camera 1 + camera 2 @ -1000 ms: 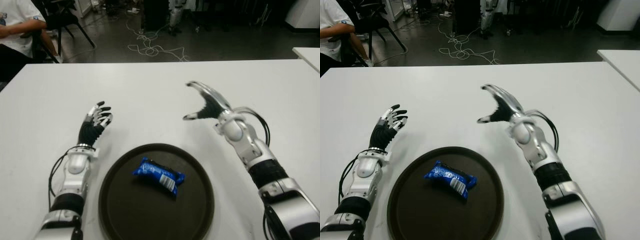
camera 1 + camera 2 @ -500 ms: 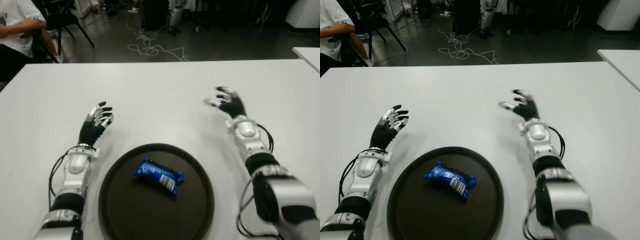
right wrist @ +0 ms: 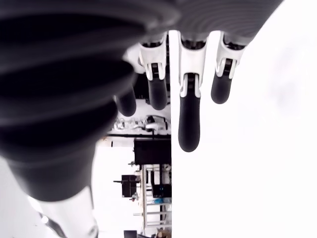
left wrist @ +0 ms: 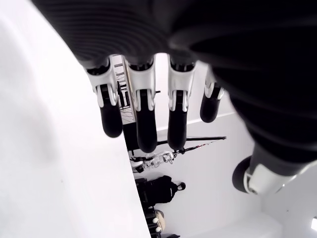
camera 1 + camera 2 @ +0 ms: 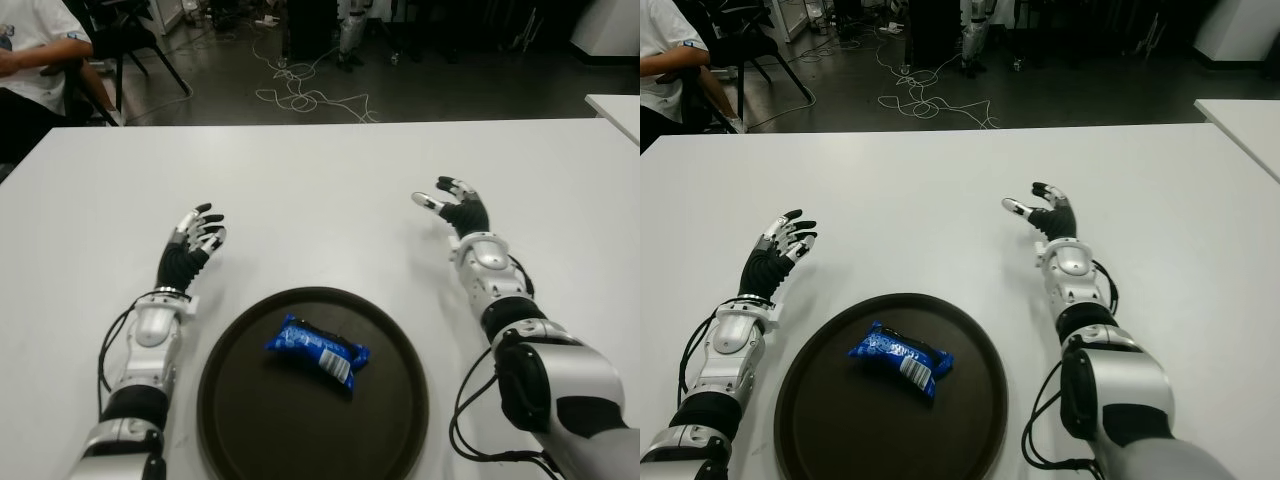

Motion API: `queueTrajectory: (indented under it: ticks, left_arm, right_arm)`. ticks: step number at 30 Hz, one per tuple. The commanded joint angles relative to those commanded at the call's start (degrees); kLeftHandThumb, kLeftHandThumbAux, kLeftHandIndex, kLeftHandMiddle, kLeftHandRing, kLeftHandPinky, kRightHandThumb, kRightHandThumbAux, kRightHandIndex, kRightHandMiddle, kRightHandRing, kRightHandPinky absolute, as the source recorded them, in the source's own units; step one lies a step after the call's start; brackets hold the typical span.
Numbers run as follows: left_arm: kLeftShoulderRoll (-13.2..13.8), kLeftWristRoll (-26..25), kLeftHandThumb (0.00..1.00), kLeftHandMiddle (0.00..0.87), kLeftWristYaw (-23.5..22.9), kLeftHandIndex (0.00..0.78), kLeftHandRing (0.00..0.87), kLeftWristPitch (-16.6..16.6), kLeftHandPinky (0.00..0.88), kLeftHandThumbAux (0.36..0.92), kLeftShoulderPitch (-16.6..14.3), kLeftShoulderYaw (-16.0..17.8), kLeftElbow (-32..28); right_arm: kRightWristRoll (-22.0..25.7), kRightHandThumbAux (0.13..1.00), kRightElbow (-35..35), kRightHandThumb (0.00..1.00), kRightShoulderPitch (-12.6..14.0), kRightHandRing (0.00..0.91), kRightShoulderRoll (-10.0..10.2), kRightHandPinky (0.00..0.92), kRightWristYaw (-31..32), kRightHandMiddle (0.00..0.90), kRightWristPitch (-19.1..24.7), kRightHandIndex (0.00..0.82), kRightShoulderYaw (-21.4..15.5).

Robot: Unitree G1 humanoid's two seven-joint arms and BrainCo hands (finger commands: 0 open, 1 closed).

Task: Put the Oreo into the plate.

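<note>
A blue Oreo pack lies inside the dark round plate at the near middle of the white table. My right hand is to the right of the plate and a little beyond it, low over the table, fingers spread and holding nothing. The right wrist view shows its fingers extended with only table and room behind them. My left hand shows to the left of the plate, fingers relaxed and empty, as its fingers in the left wrist view confirm.
A seated person in a white shirt is beyond the table's far left corner beside a chair. Cables lie on the dark floor behind the table. Another white table's corner shows at the far right.
My right hand has pulled back from above the plate's far side to the right and come down low by the table. The Oreo pack and left hand have stayed put.
</note>
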Motion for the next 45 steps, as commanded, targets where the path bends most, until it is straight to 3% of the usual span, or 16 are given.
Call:
queueTrajectory:
  ticks: [9, 18, 21, 31, 45]
  left_arm:
    - [0.22, -0.62, 0.113, 0.237, -1.05, 0.142, 0.223, -0.66, 0.194, 0.574, -0.05, 0.22, 0.78]
    - [0.55, -1.01, 0.133, 0.241, -2.01, 0.142, 0.234, -1.25, 0.229, 0.586, -0.60, 0.70, 2.76]
    - [0.54, -0.88, 0.132, 0.239, -1.94, 0.139, 0.229, -1.87, 0.208, 0.574, -0.36, 0.75, 2.87]
    - [0.56, -0.63, 0.113, 0.252, -1.33, 0.152, 0.235, -1.76, 0.220, 0.569, 0.46, 0.82, 1.23]
    - [1.00, 0.73, 0.093, 0.250, -0.11, 0.152, 0.232, -2.06, 0.218, 0.593, 0.77, 0.47, 0.83]
  right_arm:
    - [0.37, 0.854, -6.24, 0.000, 3.38, 0.374, 2.23, 0.412, 0.03, 0.345, -2.16, 0.251, 1.17]
    - [-0.42, 0.854, -20.11, 0.000, 12.73, 0.359, 3.88, 0.396, -0.62, 0.344, -2.22, 0.256, 4.15]
    - [-0.89, 0.836, -22.70, 0.000, 14.59, 0.375, 4.03, 0.409, -1.58, 0.356, -2.00, 0.278, 4.96]
    - [-1.57, 0.802, -27.14, 0.000, 17.00, 0.361, 3.85, 0.389, -2.52, 0.343, -0.19, 0.267, 6.91]
    - [-1.89, 0.784, -29.17, 0.000, 18.32, 0.357, 3.70, 0.371, -2.37, 0.342, -0.20, 0.268, 7.87]
